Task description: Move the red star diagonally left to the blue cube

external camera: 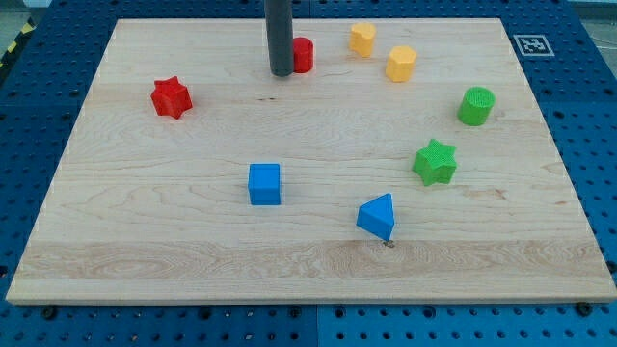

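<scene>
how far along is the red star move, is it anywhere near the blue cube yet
Nothing looks done yet: the red star sits near the board's left edge, well apart from the blue cube. In hand: my tip is at the view's top, beside a red block, not touching the star. Left: reach the star and push it to the cube.

It looked like a robotics lab: a wooden board (308,251) lay on a blue perforated bench (588,106), with a fiducial tag (531,44) at the board's corner.

wooden board (145,251) | red star (172,97) | blue cube (264,184) | blue triangle (377,216) | green star (435,162) | green cylinder (475,106)
</scene>
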